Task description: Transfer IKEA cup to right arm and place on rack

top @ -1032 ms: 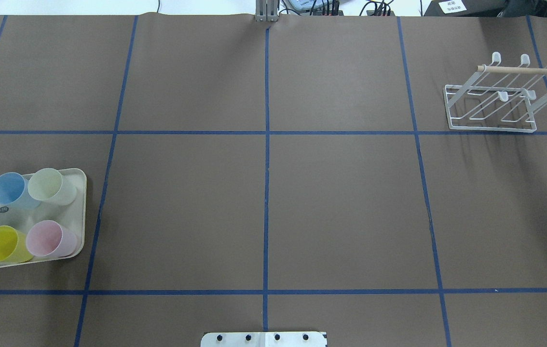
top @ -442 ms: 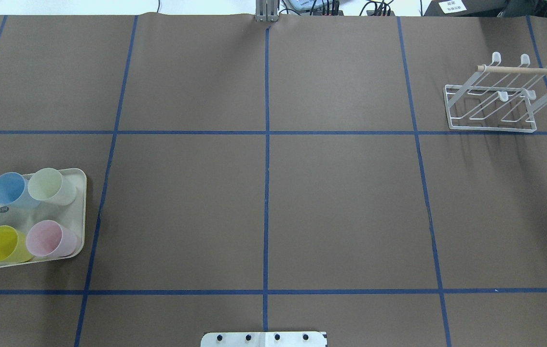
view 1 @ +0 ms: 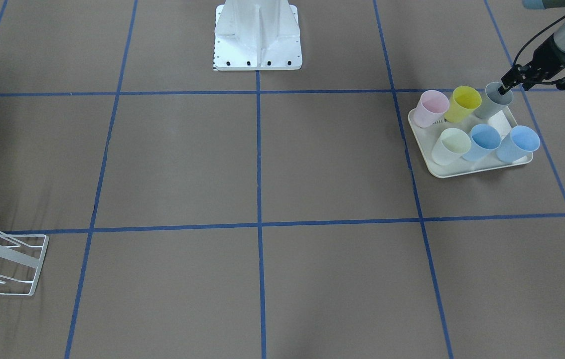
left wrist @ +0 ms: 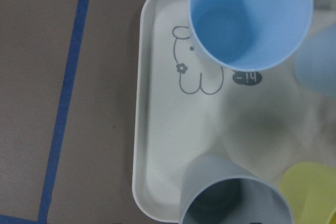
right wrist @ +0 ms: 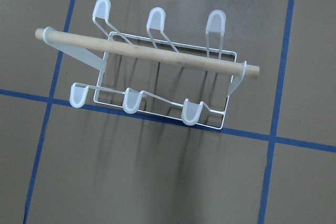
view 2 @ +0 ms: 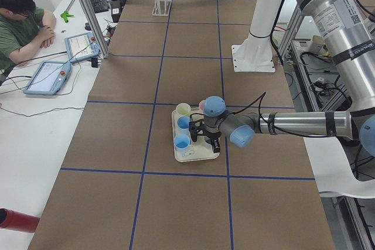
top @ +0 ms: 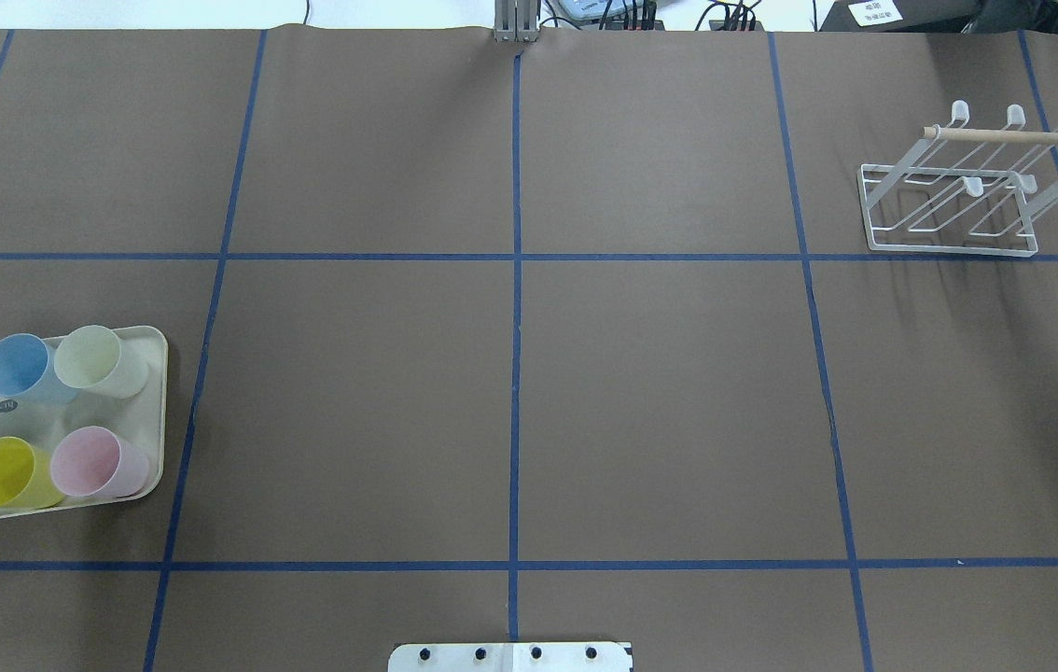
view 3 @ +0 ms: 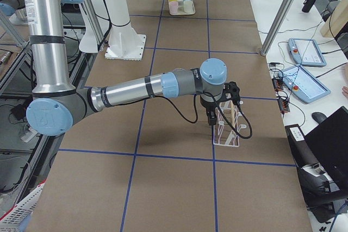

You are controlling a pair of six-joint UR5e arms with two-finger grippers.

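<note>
Over the brown table (top: 660,392), the right arm (view 3: 136,88) reaches out above the white rack (right wrist: 147,53) on the far right, and the right gripper (view 3: 211,117) hanging by it is spread wide. The left arm (view 2: 293,124) reaches to the cream tray (left wrist: 168,145), where the grey cup (view 1: 493,102) stands in a corner with five other cups. The left gripper (view 1: 504,89) has a tip at that cup's rim, but I cannot tell if it pinches.

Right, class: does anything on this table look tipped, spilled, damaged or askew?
Nothing serious. All six cups stand upright on the tray, and the rack stands upright and empty. The only oddity is that the tray sits slightly skewed to the blue grid lines.
</note>
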